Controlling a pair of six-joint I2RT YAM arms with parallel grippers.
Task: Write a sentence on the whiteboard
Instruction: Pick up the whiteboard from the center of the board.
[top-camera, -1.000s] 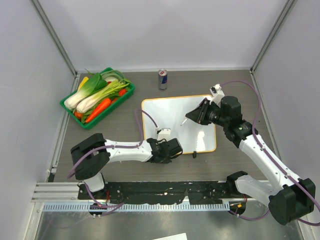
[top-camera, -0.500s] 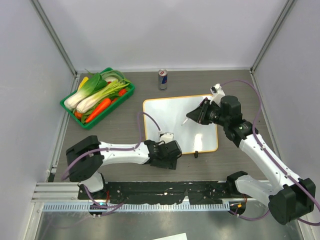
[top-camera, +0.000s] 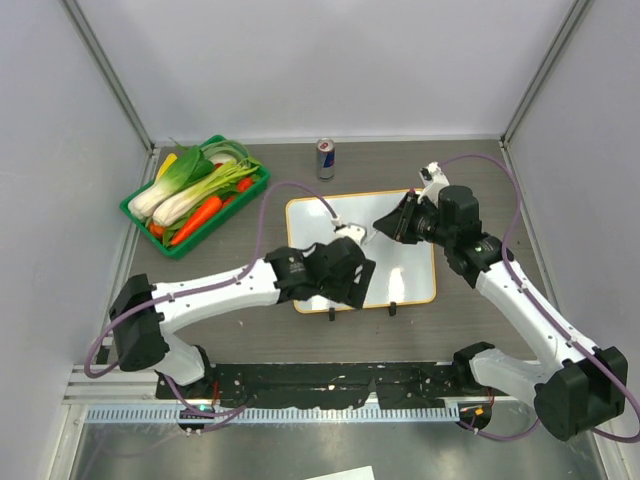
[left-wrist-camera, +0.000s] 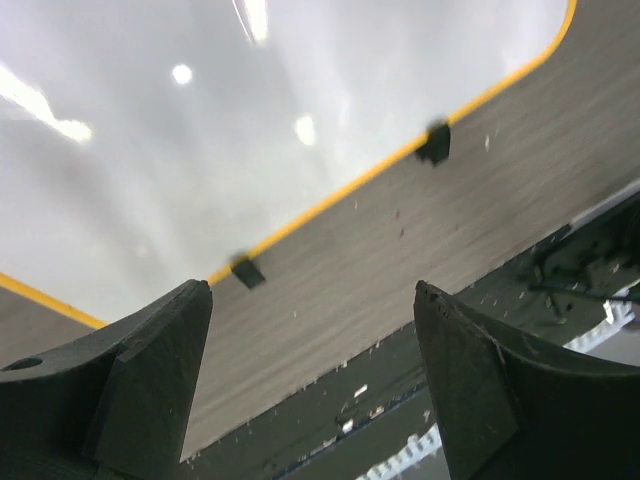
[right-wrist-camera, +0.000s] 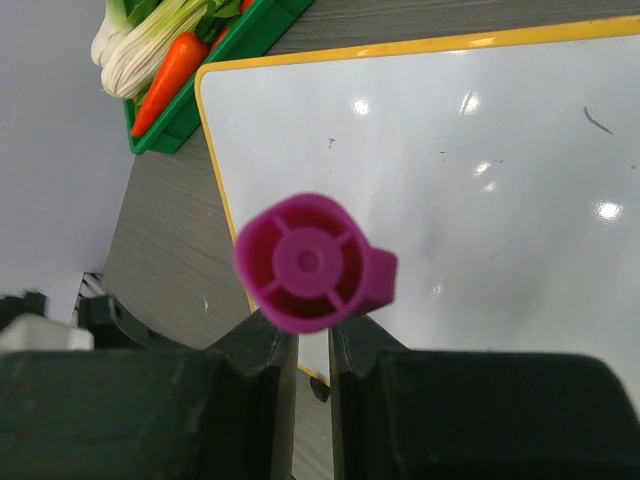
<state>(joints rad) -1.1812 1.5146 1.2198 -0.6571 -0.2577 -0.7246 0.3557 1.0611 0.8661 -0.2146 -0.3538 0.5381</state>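
From above, a green tray (top-camera: 126, 208) far left holds greens (top-camera: 195, 180) and carrots (top-camera: 197, 220), and the whiteboard (top-camera: 340, 212) lies mid-table under the left gripper (top-camera: 345, 285) and right gripper (top-camera: 395, 225); only the left wrist view shows the left jaws wide apart above the board's clips (left-wrist-camera: 434, 143); only the right wrist view shows the right fingers (right-wrist-camera: 270, 350) clamping a magenta marker (right-wrist-camera: 305, 262).

Left tool (top-camera: 348, 280) is hanging over the whiteboard's (top-camera: 320, 215) near edge, right tool (top-camera: 385, 224) with marker (right-wrist-camera: 305, 262) over mid-board; can (top-camera: 325, 158) is standing behind, tray (top-camera: 135, 212) far left; right-hand end of the table is lying empty.
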